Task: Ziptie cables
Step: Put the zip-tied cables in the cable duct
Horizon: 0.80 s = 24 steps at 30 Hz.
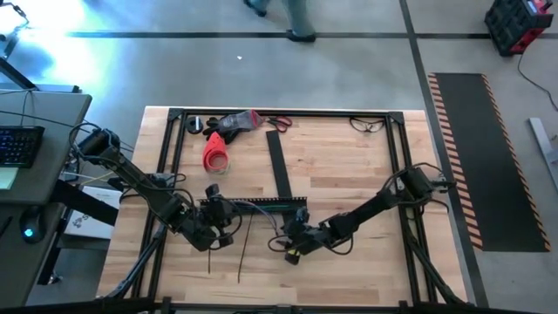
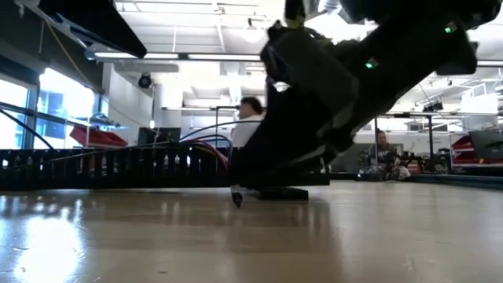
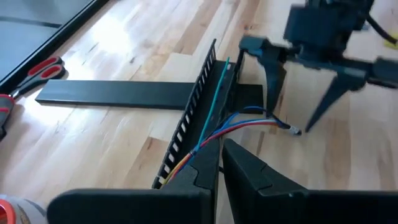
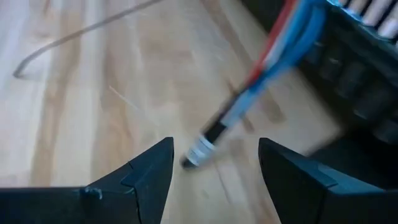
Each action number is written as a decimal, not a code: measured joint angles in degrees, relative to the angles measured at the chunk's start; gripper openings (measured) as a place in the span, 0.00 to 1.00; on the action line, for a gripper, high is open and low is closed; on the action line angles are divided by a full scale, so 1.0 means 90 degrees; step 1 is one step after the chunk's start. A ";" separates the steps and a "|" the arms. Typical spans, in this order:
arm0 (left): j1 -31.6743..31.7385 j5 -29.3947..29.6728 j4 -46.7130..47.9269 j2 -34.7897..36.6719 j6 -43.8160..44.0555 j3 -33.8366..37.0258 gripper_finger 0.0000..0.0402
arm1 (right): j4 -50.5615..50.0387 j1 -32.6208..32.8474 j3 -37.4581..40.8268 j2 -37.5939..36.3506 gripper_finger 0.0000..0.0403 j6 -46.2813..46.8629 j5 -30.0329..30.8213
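The left gripper (image 1: pixel 212 228) is clenched on the thin, flexible cables (image 3: pixel 214 127) in red, blue, green and yellow, pinching them where they leave the long black comb-toothed plastic channel (image 3: pixel 198 112) on the pale wooden counter (image 1: pixel 340 166). From that pinch the red and blue strands run out over the counter toward the right gripper (image 3: pixel 297 111), ending in a small metal-tipped connector (image 4: pixel 200 149). The right gripper stands released, its two dark fingers (image 4: pixel 152 171) wide apart with the connector tip low between them, apparently untouched. A flat black rigid strip (image 3: pixel 115 94) lies beyond the channel, running up to it.
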<state>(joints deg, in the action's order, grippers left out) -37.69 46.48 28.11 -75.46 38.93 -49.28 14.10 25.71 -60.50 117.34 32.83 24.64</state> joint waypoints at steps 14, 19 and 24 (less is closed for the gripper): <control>-0.0022 0.0039 -0.0167 -0.0122 -0.0005 0.0005 0.02 | -0.0198 0.0030 -0.0579 0.0606 0.27 -0.0019 0.0439; -0.0024 0.0030 -0.0240 -0.0134 -0.0062 0.0095 0.02 | -0.0820 0.0022 -0.0579 0.0156 0.03 -0.0056 0.0093; 0.0010 -0.0001 -0.0350 -0.0156 -0.0165 0.0280 0.02 | -0.2235 -0.0178 -0.0838 -0.0510 0.04 -0.0034 0.0255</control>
<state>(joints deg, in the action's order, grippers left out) -37.60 46.47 24.96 -76.87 37.45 -46.76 -6.01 24.11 -68.05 112.75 32.53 26.93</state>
